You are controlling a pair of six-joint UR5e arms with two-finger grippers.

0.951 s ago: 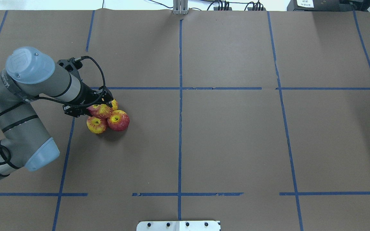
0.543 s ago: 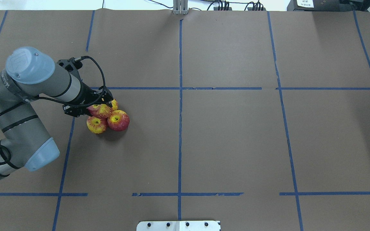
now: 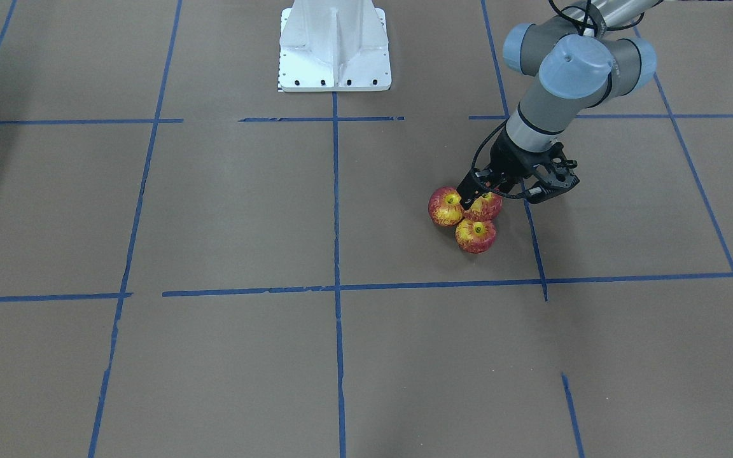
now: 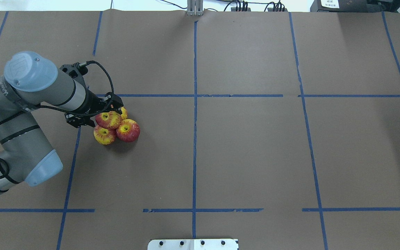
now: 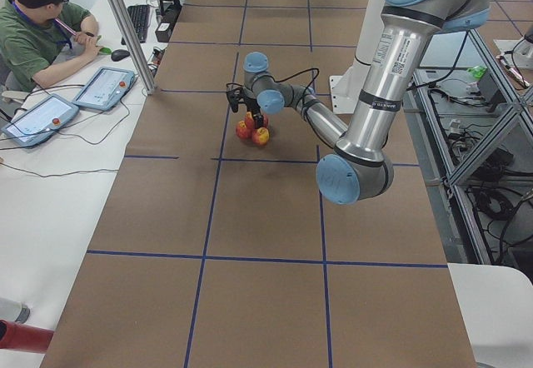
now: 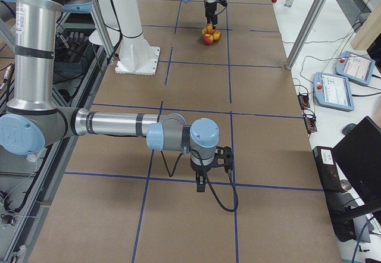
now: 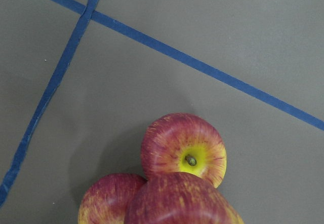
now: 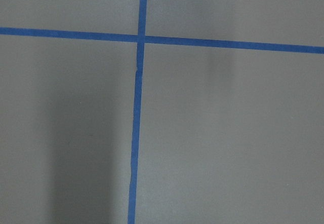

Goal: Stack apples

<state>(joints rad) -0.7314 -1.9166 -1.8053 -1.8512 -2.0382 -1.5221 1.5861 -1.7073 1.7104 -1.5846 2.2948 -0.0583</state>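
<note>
Four red-and-yellow apples form a small pile left of the table's middle. Three lie on the paper: one, one and a mostly hidden one. The fourth apple rests on top of them; it also shows in the front view. My left gripper is open, with its jaws on either side of the top apple and slightly above it. The left wrist view shows the top apple close below, over two others. My right gripper hangs over bare paper far from the pile; I cannot tell its state.
Brown paper with blue tape lines covers the table. The white robot base stands at the near edge. An operator sits beside the table with tablets.
My left gripper has drawn back slightly to the left and up, off the top apple. The apple stayed on the pile and shows more of its yellow dimple.
</note>
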